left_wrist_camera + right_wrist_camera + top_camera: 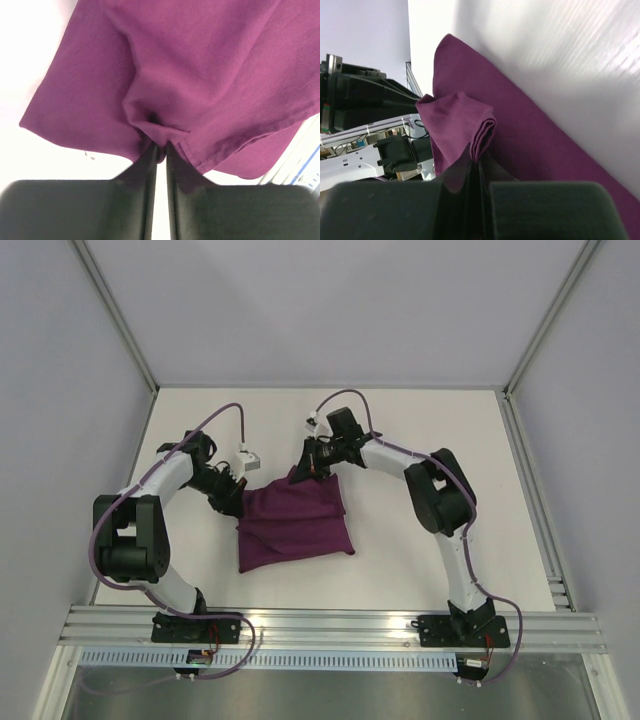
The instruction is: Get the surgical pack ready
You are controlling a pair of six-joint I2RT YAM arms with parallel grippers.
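**Pinching the purple wrap at two points along its far side**

Top view: the surgical pack [295, 530] lies near the middle of the table [420, 430], between the two arms. It is a deep-purple cloth folded into a plump, roughly square bundle, and none of its contents show. The left gripper [240, 504] sits low at its far-left corner. The right gripper [304, 474] is at the far edge, where the cloth rises to a peak. Holding both spots probably lets the arms keep a flap taut so it can be folded or tucked without the bundle sliding.

Left wrist view: the jaws stand almost together, with a small pucker of cloth nipped between the tips. Creases fan out from that pinch, and a hemmed edge runs just beside it, so the grip seems to take only the outer layer.

Right wrist view: the jaws are closed on a doubled fold, which stands above the tips as a soft loop. Beyond it the fabric runs smooth and matte against the white tabletop. Lifting here likely frees the flap from the layers beneath.
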